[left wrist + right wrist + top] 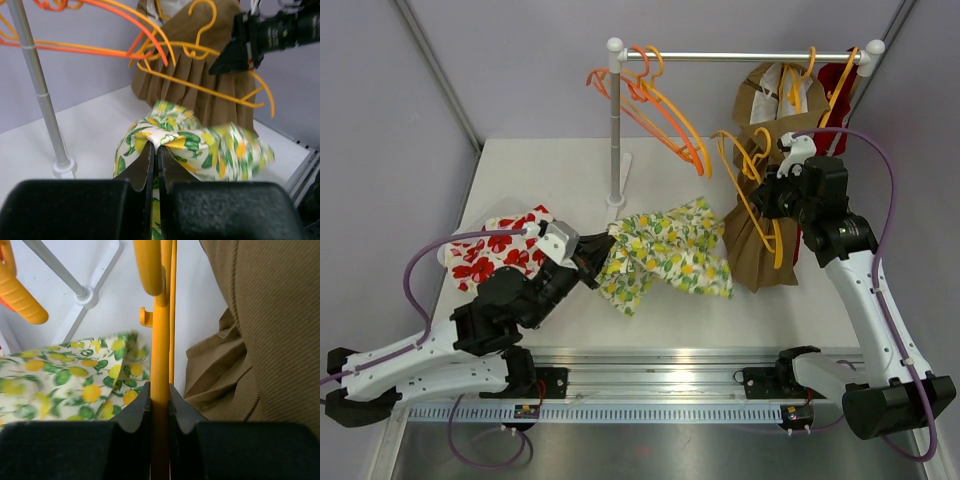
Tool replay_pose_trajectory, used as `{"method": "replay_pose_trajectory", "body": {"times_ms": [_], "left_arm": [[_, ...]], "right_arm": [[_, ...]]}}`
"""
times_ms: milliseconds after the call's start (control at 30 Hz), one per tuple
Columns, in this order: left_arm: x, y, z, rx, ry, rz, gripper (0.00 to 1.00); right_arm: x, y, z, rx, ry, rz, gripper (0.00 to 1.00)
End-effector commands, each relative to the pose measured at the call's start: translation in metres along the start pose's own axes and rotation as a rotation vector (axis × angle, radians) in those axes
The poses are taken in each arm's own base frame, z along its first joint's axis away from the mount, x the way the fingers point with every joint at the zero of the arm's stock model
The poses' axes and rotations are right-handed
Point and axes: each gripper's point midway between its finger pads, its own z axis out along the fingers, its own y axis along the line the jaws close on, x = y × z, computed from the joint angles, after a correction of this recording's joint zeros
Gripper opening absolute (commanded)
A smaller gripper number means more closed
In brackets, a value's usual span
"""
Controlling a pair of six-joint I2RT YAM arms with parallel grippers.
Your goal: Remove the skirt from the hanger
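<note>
The lemon-print skirt [670, 255] is held up in the air between the two arms. My left gripper [595, 262] is shut on its left edge, with the cloth bunched between the fingertips [156, 147]. My right gripper [760, 195] is shut on the bar of a yellow hanger [760, 215], which runs straight up between its jaws [160, 390] in the right wrist view. The skirt's right edge [132, 352] reaches close to the hanger [160, 340]. I cannot tell whether it is still clipped to it.
A brown pleated skirt [760, 255] hangs on yellow hangers just behind the right gripper. The rack pole [616, 130] stands at the back centre with empty orange hangers [660, 110]. A red-flowered garment [495, 255] lies at the left beside the left arm.
</note>
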Motion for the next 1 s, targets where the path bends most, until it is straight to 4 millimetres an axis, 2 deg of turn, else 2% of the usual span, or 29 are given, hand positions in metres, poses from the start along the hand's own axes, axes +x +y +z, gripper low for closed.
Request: {"method": "replay_pose_trajectory", "body": {"times_ms": [0, 33, 67, 100, 167, 200, 233, 300, 333, 400, 433, 467, 500, 533, 567, 600, 633, 667, 700, 733, 767, 800, 833, 867, 900, 933, 967], "left_arm": [[0.050, -0.001, 0.004, -0.014, 0.124, 0.058, 0.00], [0.063, -0.003, 0.006, -0.011, 0.152, 0.067, 0.00], [0.065, -0.006, 0.010, -0.007, 0.141, 0.059, 0.00], [0.079, -0.013, 0.016, 0.012, 0.169, 0.072, 0.00], [0.089, -0.021, 0.024, 0.029, 0.173, 0.040, 0.00], [0.104, -0.030, 0.030, 0.056, 0.208, 0.050, 0.00], [0.108, -0.033, 0.033, 0.063, 0.215, 0.050, 0.00], [0.120, -0.041, 0.040, 0.085, 0.237, 0.047, 0.00], [0.122, -0.044, 0.043, 0.092, 0.237, 0.045, 0.00], [0.121, -0.049, 0.046, 0.108, 0.237, 0.036, 0.00], [0.123, -0.051, 0.047, 0.116, 0.244, 0.037, 0.03], [0.123, -0.054, 0.048, 0.129, 0.245, 0.036, 0.09], [0.124, -0.055, 0.048, 0.137, 0.247, 0.035, 0.18], [0.125, -0.056, 0.046, 0.148, 0.253, 0.036, 0.45], [0.124, -0.057, 0.045, 0.155, 0.255, 0.035, 0.63], [0.126, -0.058, 0.043, 0.165, 0.264, 0.035, 0.76], [0.131, -0.057, 0.039, 0.169, 0.287, 0.044, 0.87], [0.127, -0.056, 0.035, 0.173, 0.282, 0.046, 0.97], [0.129, -0.055, 0.032, 0.178, 0.290, 0.050, 0.99], [0.134, -0.052, 0.026, 0.182, 0.315, 0.062, 0.99], [0.129, -0.051, 0.021, 0.192, 0.307, 0.062, 0.99], [0.129, -0.050, 0.016, 0.195, 0.314, 0.063, 0.99], [0.138, -0.046, 0.009, 0.195, 0.354, 0.078, 0.99], [0.140, -0.046, 0.004, 0.202, 0.367, 0.078, 0.99], [0.135, -0.043, 0.000, 0.201, 0.360, 0.070, 0.99], [0.142, -0.040, -0.007, 0.194, 0.392, 0.075, 0.99], [0.144, -0.038, -0.010, 0.186, 0.397, 0.061, 0.99]], "right_arm": [[-0.044, 0.000, -0.013, 0.015, -0.137, -0.056, 0.00], [-0.048, 0.003, -0.015, 0.001, -0.145, -0.058, 0.00], [-0.049, 0.004, -0.015, -0.009, -0.141, -0.089, 0.00], [-0.050, 0.007, -0.014, -0.025, -0.139, -0.098, 0.00], [-0.056, 0.019, -0.015, -0.090, -0.135, -0.114, 0.00], [-0.058, 0.022, -0.015, -0.107, -0.135, -0.119, 0.00], [-0.067, 0.025, -0.018, -0.120, -0.151, -0.123, 0.00], [-0.073, 0.025, -0.013, -0.121, -0.145, -0.125, 0.00], [-0.085, 0.028, -0.017, -0.126, -0.170, -0.134, 0.00], [-0.092, 0.029, -0.009, -0.133, -0.161, -0.144, 0.00], [-0.107, 0.032, -0.014, -0.135, -0.188, -0.155, 0.00], [-0.107, 0.033, -0.003, -0.142, -0.164, -0.160, 0.00], [-0.123, 0.037, -0.007, -0.145, -0.195, -0.174, 0.00], [-0.127, 0.039, -0.003, -0.149, -0.192, -0.178, 0.00], [-0.129, 0.045, 0.000, -0.163, -0.186, -0.187, 0.00], [-0.141, 0.048, 0.006, -0.166, -0.196, -0.194, 0.00], [-0.144, 0.050, 0.010, -0.167, -0.194, -0.198, 0.00], [-0.141, 0.051, 0.026, -0.170, -0.165, -0.195, 0.00], [-0.144, 0.060, 0.031, -0.187, -0.164, -0.199, 0.00], [-0.157, 0.064, 0.029, -0.187, -0.193, -0.204, 0.00], [-0.155, 0.066, 0.043, -0.190, -0.175, -0.204, 0.00], [-0.158, 0.075, 0.045, -0.206, -0.180, -0.212, 0.00], [-0.170, 0.079, 0.044, -0.201, -0.209, -0.217, 0.00], [-0.167, 0.082, 0.057, -0.202, -0.191, -0.221, 0.00], [-0.176, 0.091, 0.056, -0.215, -0.213, -0.232, 0.00], [-0.178, 0.094, 0.062, -0.208, -0.213, -0.235, 0.00], [-0.171, 0.095, 0.077, -0.207, -0.183, -0.235, 0.00]]}}
